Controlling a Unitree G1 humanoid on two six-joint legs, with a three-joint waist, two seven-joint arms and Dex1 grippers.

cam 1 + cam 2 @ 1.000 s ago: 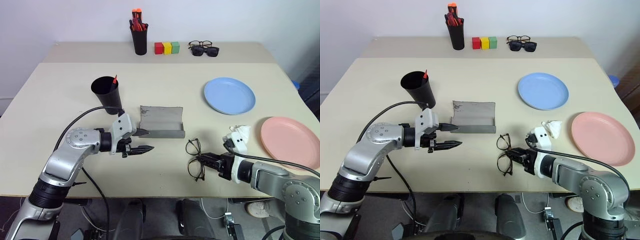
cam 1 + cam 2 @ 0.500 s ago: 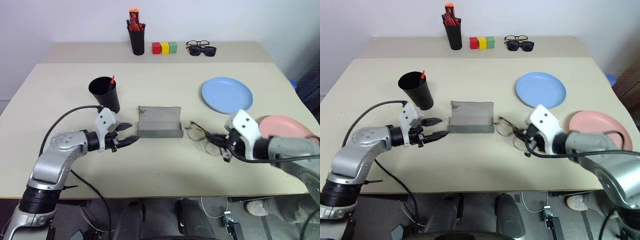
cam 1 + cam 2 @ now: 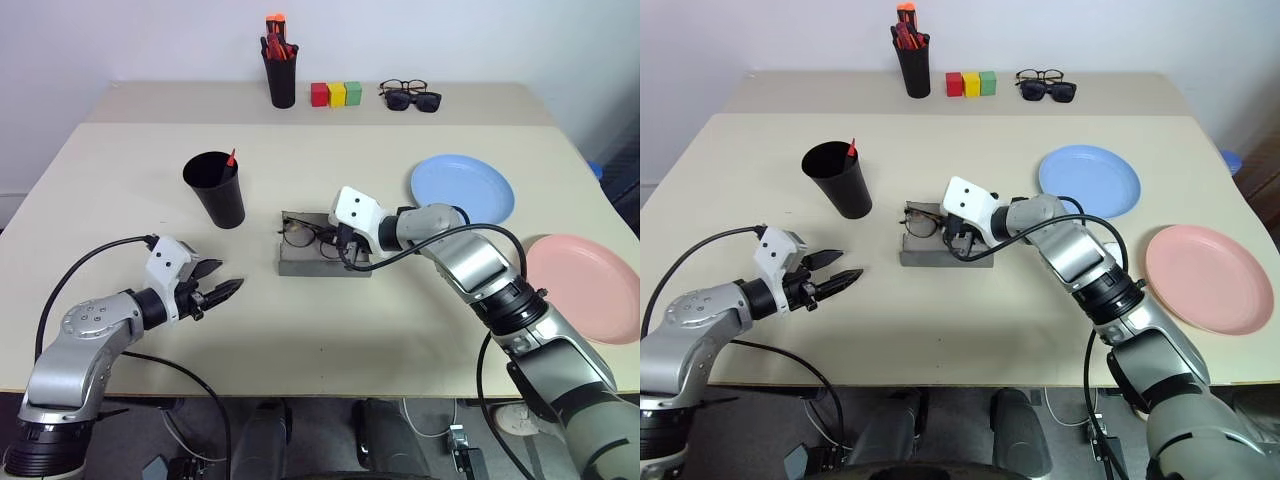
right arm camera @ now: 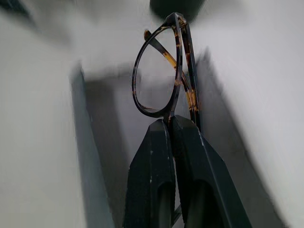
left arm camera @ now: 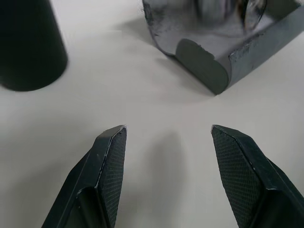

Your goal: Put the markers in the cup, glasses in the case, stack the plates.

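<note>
My right gripper [image 3: 336, 243] is shut on the frame of the tortoiseshell-framed glasses [image 3: 300, 233], holding them over the left half of the open grey case [image 3: 325, 264]. In the right wrist view the fingers [image 4: 166, 156] pinch the glasses [image 4: 159, 71] at the rim. My left gripper [image 3: 218, 293] stands open and holds nothing, low over the table to the left of the case [image 5: 216, 57]. The black cup [image 3: 215, 190] stands behind it, with a red marker tip [image 3: 231, 158] poking out. The blue plate [image 3: 462, 188] and the pink plate [image 3: 585, 288] lie apart at the right.
Along the back edge stand a narrow black cup of red-orange markers [image 3: 281, 78], three coloured blocks [image 3: 334, 95] and two dark pairs of glasses [image 3: 410, 98]. The cup's base [image 5: 26, 47] shows close by in the left wrist view.
My right arm has swung from the front right of the table up and left to the case, carrying the glasses. My left gripper has drawn back leftward from the case.
</note>
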